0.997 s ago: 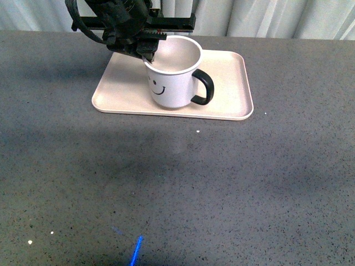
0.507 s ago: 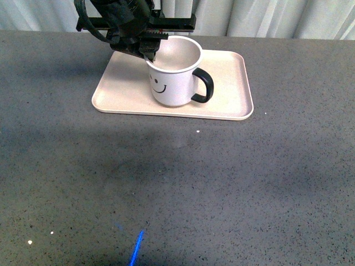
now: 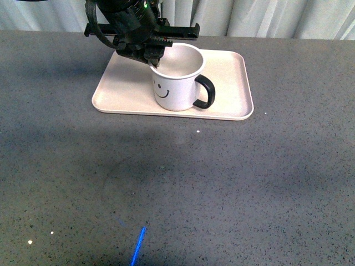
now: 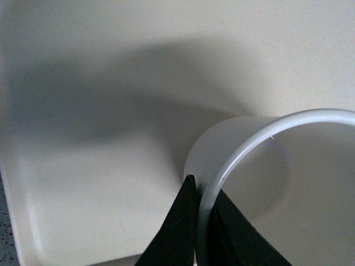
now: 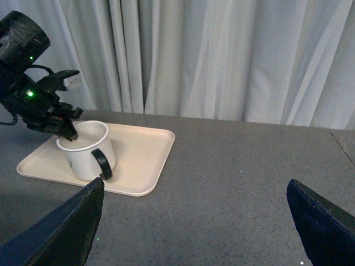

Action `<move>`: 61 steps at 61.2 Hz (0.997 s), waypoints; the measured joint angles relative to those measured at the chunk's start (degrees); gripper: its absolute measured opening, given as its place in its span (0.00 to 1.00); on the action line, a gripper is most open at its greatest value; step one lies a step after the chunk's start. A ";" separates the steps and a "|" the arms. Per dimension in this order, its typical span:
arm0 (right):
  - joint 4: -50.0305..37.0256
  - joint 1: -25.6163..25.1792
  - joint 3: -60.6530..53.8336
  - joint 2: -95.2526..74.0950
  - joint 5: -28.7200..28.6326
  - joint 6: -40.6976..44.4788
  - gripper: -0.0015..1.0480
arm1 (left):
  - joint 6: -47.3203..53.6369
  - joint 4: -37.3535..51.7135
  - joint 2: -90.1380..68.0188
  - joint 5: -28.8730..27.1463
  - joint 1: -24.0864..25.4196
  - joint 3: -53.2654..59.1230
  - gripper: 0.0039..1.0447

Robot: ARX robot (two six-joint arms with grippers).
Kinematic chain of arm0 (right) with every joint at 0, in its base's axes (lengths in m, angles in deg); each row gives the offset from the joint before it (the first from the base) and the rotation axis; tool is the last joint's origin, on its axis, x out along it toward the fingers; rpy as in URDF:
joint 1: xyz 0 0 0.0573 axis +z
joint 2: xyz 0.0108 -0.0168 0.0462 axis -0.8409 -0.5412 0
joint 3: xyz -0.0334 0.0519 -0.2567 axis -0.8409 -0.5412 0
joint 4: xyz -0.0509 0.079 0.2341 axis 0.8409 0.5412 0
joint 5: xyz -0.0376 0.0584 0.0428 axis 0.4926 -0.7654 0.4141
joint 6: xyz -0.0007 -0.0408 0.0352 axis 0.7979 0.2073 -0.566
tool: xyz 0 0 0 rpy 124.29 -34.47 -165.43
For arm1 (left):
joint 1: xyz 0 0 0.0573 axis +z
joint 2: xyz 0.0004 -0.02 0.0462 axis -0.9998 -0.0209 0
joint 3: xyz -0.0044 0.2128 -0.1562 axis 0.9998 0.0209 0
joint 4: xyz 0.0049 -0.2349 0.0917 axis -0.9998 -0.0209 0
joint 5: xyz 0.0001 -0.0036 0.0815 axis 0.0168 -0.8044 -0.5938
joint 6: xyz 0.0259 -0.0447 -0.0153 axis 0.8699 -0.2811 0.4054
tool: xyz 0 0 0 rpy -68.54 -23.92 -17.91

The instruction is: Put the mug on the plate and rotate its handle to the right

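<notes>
The white mug [image 3: 175,83] with a black smiley face stands on the pale beige plate [image 3: 125,88]. Its black handle [image 3: 204,92] points to the right and a little toward me. My left gripper [image 3: 153,59] is shut on the mug's far-left rim, one finger inside and one outside. In the left wrist view the black fingers [image 4: 175,233] pinch the white rim [image 4: 249,149] above the plate [image 4: 83,166]. In the right wrist view my right gripper [image 5: 194,227] is open and empty, well away from the mug [image 5: 86,151] and the plate [image 5: 141,160].
The grey speckled table [image 3: 177,183] spreads around the plate. White curtains [image 5: 222,61] hang behind the table's far edge. A blue streak of light [image 3: 137,246] lies on the table near the front.
My left gripper has shifted a little to the right with the mug in it. The handle has stayed on the mug's right side.
</notes>
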 joint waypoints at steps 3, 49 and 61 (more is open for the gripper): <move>0.00 0.00 0.00 0.00 0.00 0.02 0.91 | 0.04 0.07 0.00 0.33 -0.02 0.00 0.16; 0.00 0.00 0.00 0.00 -0.02 0.00 0.91 | 5.46 59.98 42.80 -15.52 9.29 51.87 0.66; 0.00 0.00 0.00 0.00 -0.04 0.02 0.91 | 6.99 74.62 52.50 -13.51 12.96 71.25 0.30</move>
